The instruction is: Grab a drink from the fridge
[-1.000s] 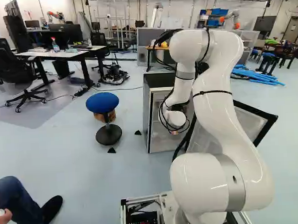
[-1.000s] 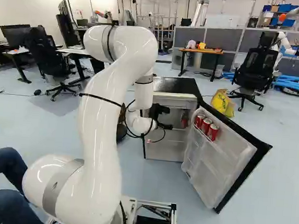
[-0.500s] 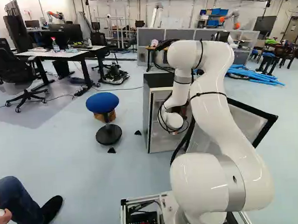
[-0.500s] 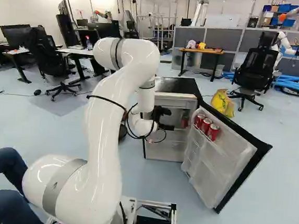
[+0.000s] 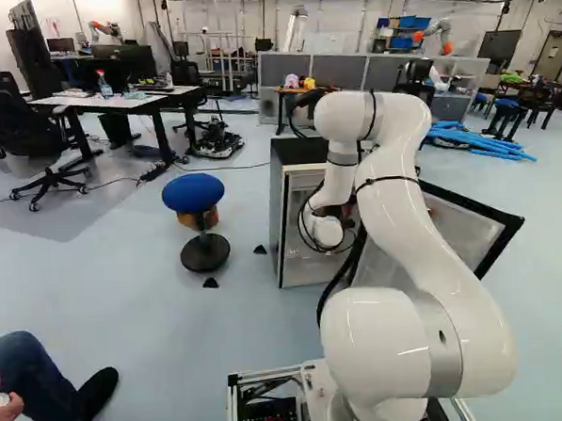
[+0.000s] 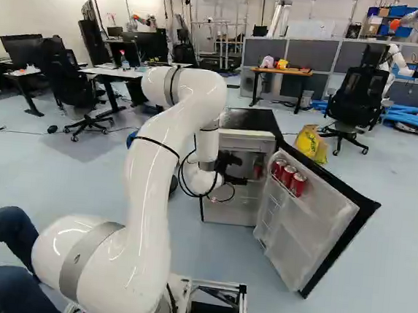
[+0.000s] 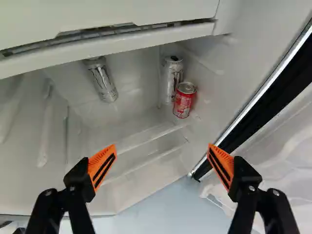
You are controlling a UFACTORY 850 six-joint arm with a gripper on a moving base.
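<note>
In the right base view my gripper [image 6: 238, 179] is at the front of the open fridge [image 6: 247, 120]. The wrist view shows the gripper [image 7: 162, 163] open, its orange-padded fingers wide apart with nothing between them. Ahead of it, inside the fridge, a red can [image 7: 184, 99] stands near the side wall by the door, with a tall silver can [image 7: 172, 78] close behind it. Another silver can [image 7: 102, 79] is farther along the shelf, its top partly hidden by the ledge above. Several red cans [image 6: 287, 176] sit in the rack of the open door [image 6: 313, 217].
The fridge door swings out beside the arm. A blue stool [image 5: 193, 193] stands near the fridge in the left base view. A yellow bag [image 6: 312, 143] lies behind the door, and an office chair [image 6: 358, 100] stands beyond. Another robot [image 6: 405, 62] is at the back.
My arm has lowered and reached forward, bringing the gripper a little farther into the fridge opening. The base, the fridge and the door cans stay where they were.
</note>
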